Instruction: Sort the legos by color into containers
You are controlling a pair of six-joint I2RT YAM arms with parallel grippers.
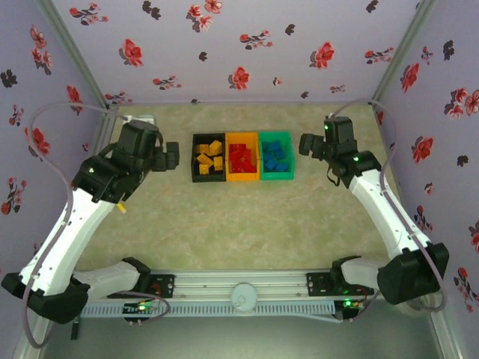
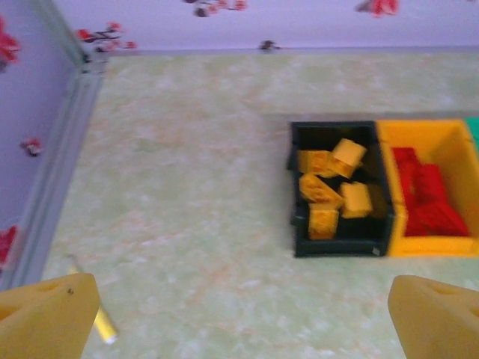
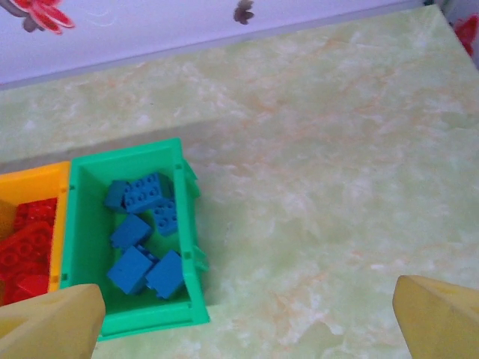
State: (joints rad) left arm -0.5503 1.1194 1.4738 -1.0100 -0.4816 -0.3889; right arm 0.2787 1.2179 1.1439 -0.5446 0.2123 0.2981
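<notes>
Three joined bins stand in a row at the table's far middle. The black bin (image 1: 194,158) (image 2: 340,247) holds several orange-yellow legos (image 1: 209,157) (image 2: 329,191). Red legos (image 1: 241,158) (image 2: 426,198) lie in the orange bin (image 1: 242,178) (image 2: 419,126) (image 3: 34,176). The green bin (image 1: 277,176) (image 3: 150,321) holds several blue legos (image 1: 275,158) (image 3: 142,239). My left gripper (image 1: 174,158) (image 2: 239,321) hovers open just left of the black bin, nothing between its yellow fingertips (image 2: 45,314). My right gripper (image 1: 305,144) (image 3: 243,321) hovers open just right of the green bin, also empty.
Floral walls close the table on three sides, with metal posts at the back corners. A thin yellow pen-like stick shows below the left wrist. The arm rail (image 1: 239,288) runs along the near edge. Bare marbled tabletop lies in front of the bins.
</notes>
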